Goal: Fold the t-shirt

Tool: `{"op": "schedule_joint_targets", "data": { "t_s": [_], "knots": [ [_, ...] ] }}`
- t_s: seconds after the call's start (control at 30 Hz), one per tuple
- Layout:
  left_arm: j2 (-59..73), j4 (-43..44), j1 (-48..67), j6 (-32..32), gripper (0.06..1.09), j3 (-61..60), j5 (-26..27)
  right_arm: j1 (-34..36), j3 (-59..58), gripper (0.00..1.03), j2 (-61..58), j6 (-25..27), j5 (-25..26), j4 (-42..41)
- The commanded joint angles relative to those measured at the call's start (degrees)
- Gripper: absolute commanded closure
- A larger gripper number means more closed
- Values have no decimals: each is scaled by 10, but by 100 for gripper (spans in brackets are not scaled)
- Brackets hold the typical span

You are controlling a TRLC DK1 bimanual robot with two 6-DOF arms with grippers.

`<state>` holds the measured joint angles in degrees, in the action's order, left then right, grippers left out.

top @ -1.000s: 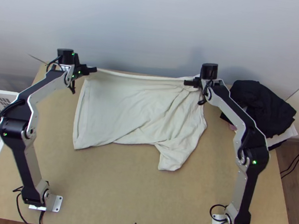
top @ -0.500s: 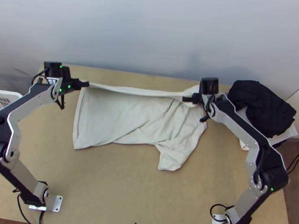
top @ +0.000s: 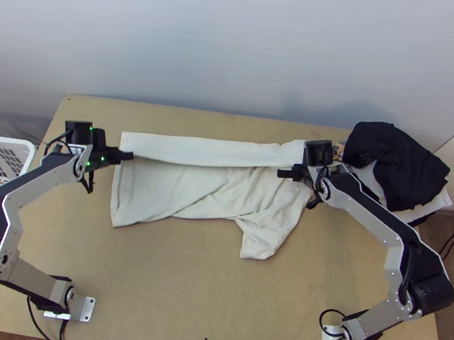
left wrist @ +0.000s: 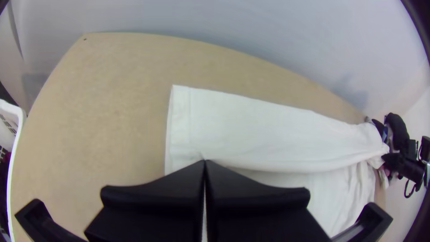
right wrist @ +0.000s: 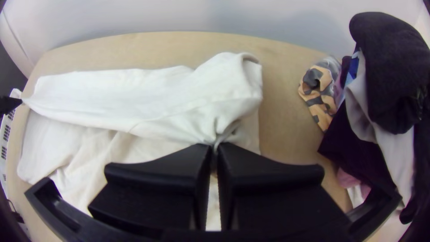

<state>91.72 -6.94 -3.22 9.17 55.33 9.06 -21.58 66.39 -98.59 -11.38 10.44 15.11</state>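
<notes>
top view: the white t-shirt (top: 181, 191) lies on the table (top: 198, 292), its far part turned over in a long band and a sleeve poking out toward the near side. the left gripper (top: 129, 156) is at one end of the band's near edge, the right gripper (top: 281, 173) at the other, with that edge seemingly just above the layer beneath. the lower layer is creased toward the right arm's side; if the band is laid down on those creases, they will likely be trapped and the fold will come out lumpy.

left wrist view: the left gripper's fingers are pressed together on a small bit of the edge, close to the side hem. so shallow a bite could slip if the two arms pull apart too hard, and that corner would drop short.

right wrist view: the right gripper's fingers are closed on a gathered pinch of cloth, puckers running out from it. let go as it is, that bunch may stay as a knot of wrinkles. a loose rolled flap stands beyond the pinch and could flop off line. the patterned cloth (right wrist: 319, 92) and dark clothes (right wrist: 392, 67) lie near; a wide outward swing might snag them.
</notes>
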Motion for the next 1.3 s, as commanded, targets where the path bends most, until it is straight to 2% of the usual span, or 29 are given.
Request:
{"op": "schedule_joint_targets", "data": {
  "t_s": [0.0,0.1,0.17,0.2,0.27,0.3,0.33,0.37,0.4,0.53,0.6,0.7,0.77,0.87,1.1,1.27],
  "knots": [
    [-28,19,1,0,105,-57,-4,-3,-31,100,16,-7,-2,0],
    [-44,36,1,1,105,-73,-11,-9,-28,93,16,-8,-1,14],
    [-52,39,1,4,104,-78,-12,-12,-16,84,16,-14,8,44],
    [-52,35,1,8,96,-79,-14,-12,-11,81,16,-17,9,59],
    [-53,14,1,19,65,-80,-24,-15,-8,69,19,-18,10,71],
    [-52,6,1,22,53,-80,-25,-19,-6,68,21,-18,13,77],
    [-52,-4,1,23,46,-79,-26,-22,-6,68,23,-18,18,85],
    [-52,-11,1,23,43,-80,-26,-25,-7,68,25,-18,18,88],
    [-52,-15,2,23,41,-80,-26,-28,-8,63,28,-17,21,91],
    [-73,-26,3,23,32,-84,-26,-29,-6,36,40,-32,28,102],
    [-87,-39,3,22,23,-82,-26,-28,6,35,46,-38,27,122],
    [-100,-123,4,21,13,-64,-26,-28,24,21,66,-56,27,150],
    [-124,-163,10,12,12,-66,-26,-25,29,12,79,-62,27,159],
    [-175,-187,36,5,12,-96,-26,-21,23,5,90,-62,27,162],
    [-266,-273,123,9,12,-144,-41,-20,9,4,129,-63,26,178],
    [-301,-285,150,5,12,-181,-70,-19,-7,4,163,-63,17,200]
  ]
}}
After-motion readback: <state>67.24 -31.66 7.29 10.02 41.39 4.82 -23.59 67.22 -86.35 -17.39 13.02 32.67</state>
